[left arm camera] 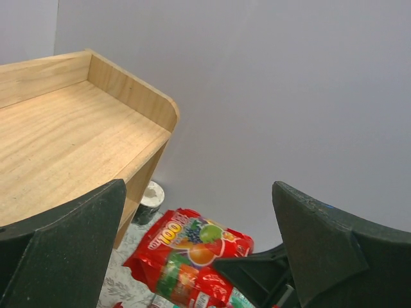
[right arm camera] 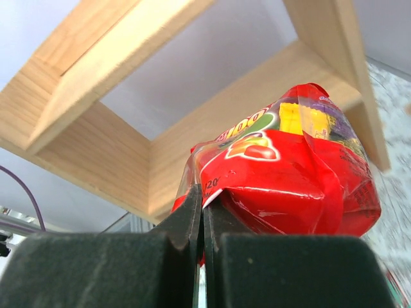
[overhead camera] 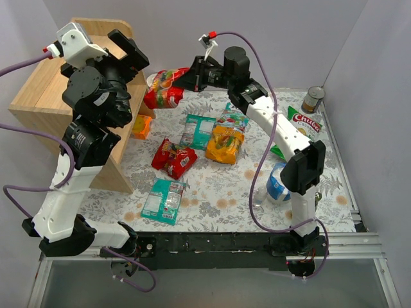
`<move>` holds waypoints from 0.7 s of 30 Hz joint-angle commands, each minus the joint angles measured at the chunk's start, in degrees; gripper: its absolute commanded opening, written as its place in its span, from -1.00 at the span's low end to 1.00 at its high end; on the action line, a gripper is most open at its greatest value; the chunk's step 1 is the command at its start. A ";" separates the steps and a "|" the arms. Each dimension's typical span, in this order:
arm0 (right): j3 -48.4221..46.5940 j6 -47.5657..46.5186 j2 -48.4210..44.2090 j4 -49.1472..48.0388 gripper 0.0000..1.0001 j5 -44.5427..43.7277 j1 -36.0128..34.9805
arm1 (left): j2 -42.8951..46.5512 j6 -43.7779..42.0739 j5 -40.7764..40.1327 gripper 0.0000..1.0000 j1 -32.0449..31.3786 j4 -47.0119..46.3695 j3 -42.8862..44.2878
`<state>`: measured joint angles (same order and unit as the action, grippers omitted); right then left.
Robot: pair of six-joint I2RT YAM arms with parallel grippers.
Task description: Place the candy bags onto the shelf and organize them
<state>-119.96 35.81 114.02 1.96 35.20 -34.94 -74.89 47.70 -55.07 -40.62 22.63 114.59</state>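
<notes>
My right gripper (overhead camera: 186,78) is shut on the edge of a red candy bag (overhead camera: 164,88) and holds it in the air just right of the wooden shelf (overhead camera: 45,90); the bag fills the right wrist view (right arm camera: 289,173) in front of the shelf's tiers (right arm camera: 96,58). My left gripper (overhead camera: 131,52) is open and empty, raised over the shelf's top right; its view shows the same red bag (left arm camera: 192,256) below. On the table lie another red bag (overhead camera: 174,158), three teal bags (overhead camera: 164,200) (overhead camera: 197,131), an orange-yellow bag (overhead camera: 225,144) and a small orange packet (overhead camera: 142,126).
A green-and-white snack bag (overhead camera: 302,125) lies at the right, a tin can (overhead camera: 313,99) at the far right corner, a blue-and-white roll (overhead camera: 277,183) by the right arm's base. A small can (left arm camera: 149,202) stands beside the shelf.
</notes>
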 commanded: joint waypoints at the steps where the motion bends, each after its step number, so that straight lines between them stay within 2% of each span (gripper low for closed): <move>1: -8.27 1.98 2.87 -15.48 -0.97 1.11 -3.29 | 0.19 -0.24 -1.36 0.96 0.02 1.44 2.57; 13: -10.73 -0.04 10.95 -26.02 -0.97 -5.40 -11.64 | -2.89 2.75 1.28 0.96 0.02 6.90 5.39; 17: -14.41 -1.09 14.56 -26.39 -0.97 -7.43 -14.36 | -2.89 4.06 1.01 0.96 0.10 8.04 6.09; 21: -13.03 -1.27 15.71 -27.79 -0.97 -8.30 -16.82 | -3.15 5.55 1.19 0.96 0.10 9.18 7.67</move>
<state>-129.51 35.66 131.26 -14.15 29.23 -49.63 -78.56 51.37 -54.17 -40.62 29.82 119.09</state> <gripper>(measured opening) 0.029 0.981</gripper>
